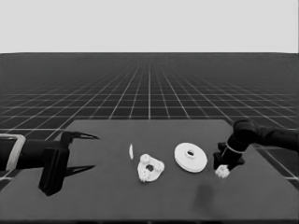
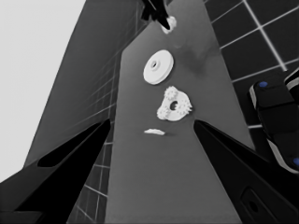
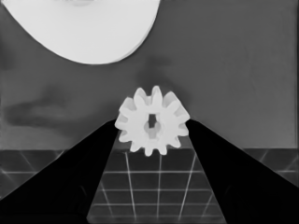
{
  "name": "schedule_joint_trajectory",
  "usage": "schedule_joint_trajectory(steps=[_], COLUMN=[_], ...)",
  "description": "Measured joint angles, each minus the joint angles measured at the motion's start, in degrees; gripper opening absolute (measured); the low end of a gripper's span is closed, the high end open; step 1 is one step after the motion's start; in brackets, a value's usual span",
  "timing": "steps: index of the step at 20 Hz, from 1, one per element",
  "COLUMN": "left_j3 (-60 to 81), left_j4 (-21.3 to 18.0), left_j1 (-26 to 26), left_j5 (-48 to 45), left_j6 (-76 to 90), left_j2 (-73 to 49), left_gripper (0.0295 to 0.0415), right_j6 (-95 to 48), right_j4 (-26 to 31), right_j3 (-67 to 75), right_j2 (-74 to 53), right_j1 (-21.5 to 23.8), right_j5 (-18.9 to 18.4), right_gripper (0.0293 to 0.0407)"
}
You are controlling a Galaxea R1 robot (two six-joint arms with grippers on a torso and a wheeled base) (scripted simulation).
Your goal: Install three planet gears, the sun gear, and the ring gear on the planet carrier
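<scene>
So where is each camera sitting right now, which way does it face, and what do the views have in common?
Head view: above the near edge, looking across the table; both arms enter, left gripper waiting, right gripper at a gear.
Left wrist view: on the waiting left arm, looking along the table; its fingers frame the smaller round part, which carries three gears.
Right wrist view: on the working arm; its gripper flanks the gear.
Shared: all show the larger round part.

Right tool (image 1: 223, 171) low at table's right end, fingers closed on gear (image 3: 152, 121). Left tool (image 1: 88, 151) parked left, fingers spread.
</scene>
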Motion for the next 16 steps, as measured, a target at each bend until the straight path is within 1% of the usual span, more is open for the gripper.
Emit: schedule_joint_trajectory(steps=[2,3,4,5,6,7,9,12,13,14,16], left_j3=[0.0,0.0,0.0,0.0,0.0,0.0,0.0,0.0,0.0,0.0,0.0], left_j4=[0.0,0.0,0.0,0.0,0.0,0.0,0.0,0.0,0.0,0.0,0.0], left_j1=[0.0,0.0,0.0,0.0,0.0,0.0,0.0,0.0,0.0,0.0,0.0], left_j5=[0.0,0.0,0.0,0.0,0.0,0.0,0.0,0.0,0.0,0.0,0.0], left_j6=[0.0,0.0,0.0,0.0,0.0,0.0,0.0,0.0,0.0,0.0,0.0], left_j2=[0.0,0.0,0.0,0.0,0.0,0.0,0.0,0.0,0.0,0.0,0.0], left_gripper=[0.0385,0.0385,0.0385,0.0385,0.0385,0.0385,0.0385,0.0385,0.0385,0.0385,0.0385], right_j6=[0.0,20.22,28.78,28.58,26.33,24.3,21.9,20.71,19.76,19.05,18.26], right_j4=[0.12,-1.2,-0.79,-0.3,-0.03,0.14,0.31,0.38,-2.43,-4.06,-5.51], right_j3=[0.01,0.45,-4.36,-13.14,-20.53,-25.72,-31.26,-33.87,-35.39,-36.57,-37.92], right_j2=[0.0,10.49,28.4,39.77,46.2,49.89,53.33,54.77,55.25,55.59,55.98], right_j1=[0.13,0.93,1.42,1.59,1.66,1.68,1.67,1.64,-1.04,-2.98,-4.63], right_j5=[-0.07,-3.87,-5.52,-5.37,-4.91,-4.55,-4.16,-3.98,-3.24,-2.7,-2.1], right_gripper=[0.031,0.031,0.0309,0.0309,0.0309,0.0309,0.0309,0.0309,0.0309,0.0309,0.0309])
